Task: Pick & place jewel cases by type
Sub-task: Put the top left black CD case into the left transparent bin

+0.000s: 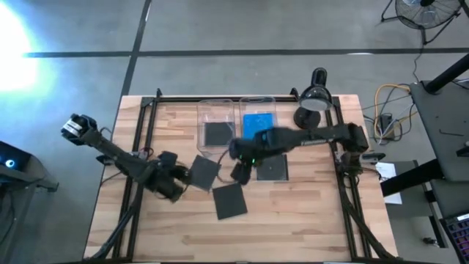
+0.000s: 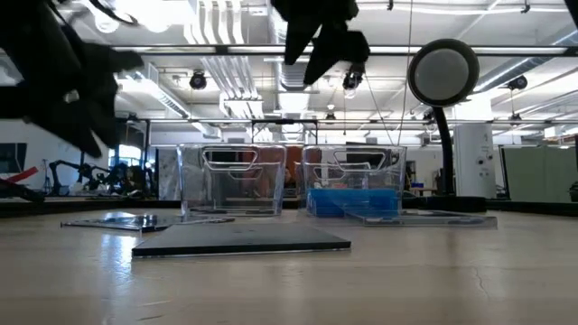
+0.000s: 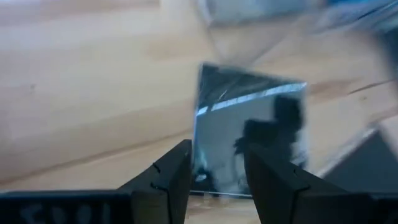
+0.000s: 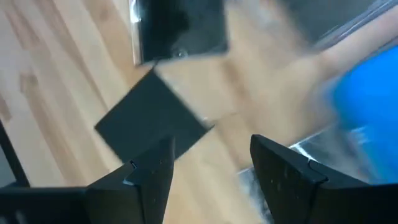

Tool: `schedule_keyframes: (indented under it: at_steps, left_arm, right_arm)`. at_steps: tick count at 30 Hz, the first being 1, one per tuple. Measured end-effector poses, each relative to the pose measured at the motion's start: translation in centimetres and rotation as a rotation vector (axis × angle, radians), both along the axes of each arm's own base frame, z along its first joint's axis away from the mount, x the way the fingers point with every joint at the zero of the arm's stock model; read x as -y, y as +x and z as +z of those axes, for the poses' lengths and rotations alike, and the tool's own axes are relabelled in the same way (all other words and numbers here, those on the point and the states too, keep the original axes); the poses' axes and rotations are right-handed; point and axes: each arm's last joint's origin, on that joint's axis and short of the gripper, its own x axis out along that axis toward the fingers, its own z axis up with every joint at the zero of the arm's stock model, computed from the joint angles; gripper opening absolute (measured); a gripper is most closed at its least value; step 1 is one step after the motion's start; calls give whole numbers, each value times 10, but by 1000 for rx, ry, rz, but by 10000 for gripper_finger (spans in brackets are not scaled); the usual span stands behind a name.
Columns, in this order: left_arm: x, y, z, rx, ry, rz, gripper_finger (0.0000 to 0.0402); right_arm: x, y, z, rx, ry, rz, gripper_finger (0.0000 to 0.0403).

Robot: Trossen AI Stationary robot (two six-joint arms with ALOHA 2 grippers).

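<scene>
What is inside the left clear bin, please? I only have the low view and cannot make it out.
Observer: From above, one dark jewel case lies in the left bin.
Operator: Is the right gripper carrying anything?
Observer: No, its wrist view shows the right gripper open and empty.
Operator: And the left gripper?
Observer: The left gripper is open, pointed at the edge of a shiny dark case.
</scene>
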Motion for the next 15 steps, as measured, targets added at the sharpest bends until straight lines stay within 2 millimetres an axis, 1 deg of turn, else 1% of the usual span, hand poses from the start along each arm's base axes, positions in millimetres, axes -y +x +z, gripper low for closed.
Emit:
schedule_keyframes:
  at_steps: [2,4,7,10,12,15]
  left_arm:
    - [-9,3,-11,-10,-38,-24,128]
    - [-16,6,-20,19,-61,-40,128]
    - [-26,3,-32,27,-64,-23,128]
    - [-31,-4,-43,11,-69,-14,128]
    - [-31,-7,-51,-6,-80,-29,128]
    - [-30,-6,-60,40,-108,-81,128]
  right_arm:
    - [-16,4,-17,19,75,-5,206]
    - [-30,6,-33,42,145,-26,206]
    - [-43,12,-58,106,236,-92,206]
    - [-45,14,-78,155,294,-171,206]
    - [-46,13,-87,180,323,-204,206]
    - [-47,11,-97,177,339,-218,206]
